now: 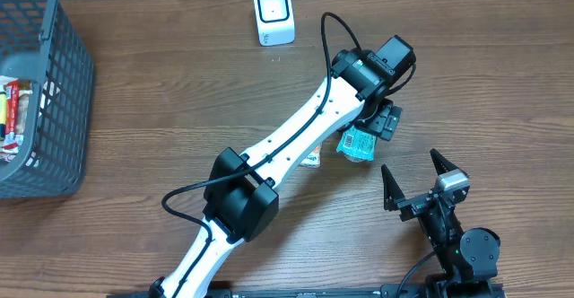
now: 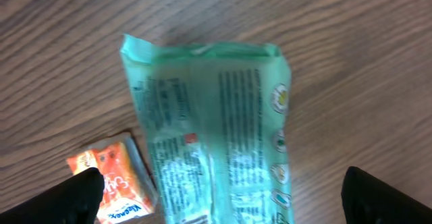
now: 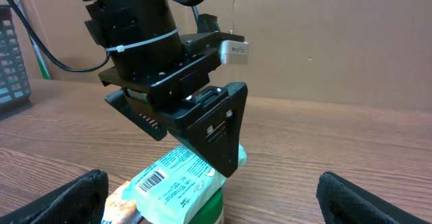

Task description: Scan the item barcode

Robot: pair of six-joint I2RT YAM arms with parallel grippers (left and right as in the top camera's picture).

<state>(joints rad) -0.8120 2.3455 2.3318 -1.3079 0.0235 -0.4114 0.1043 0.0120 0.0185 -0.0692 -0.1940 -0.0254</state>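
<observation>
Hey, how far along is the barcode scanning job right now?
Nothing looks scanned yet: the green packet lies on a round green container, away from the white scanner. In hand: the left pincer hovers open over the packet, not gripping it. Left to do: grasp it, carry it to the scanner and show its barcode. The right pincer sits open, idle.

Table [image 1: 161,92]; basket [image 1: 65,109], scanner [image 1: 273,13], green packet [image 1: 357,143]
</observation>
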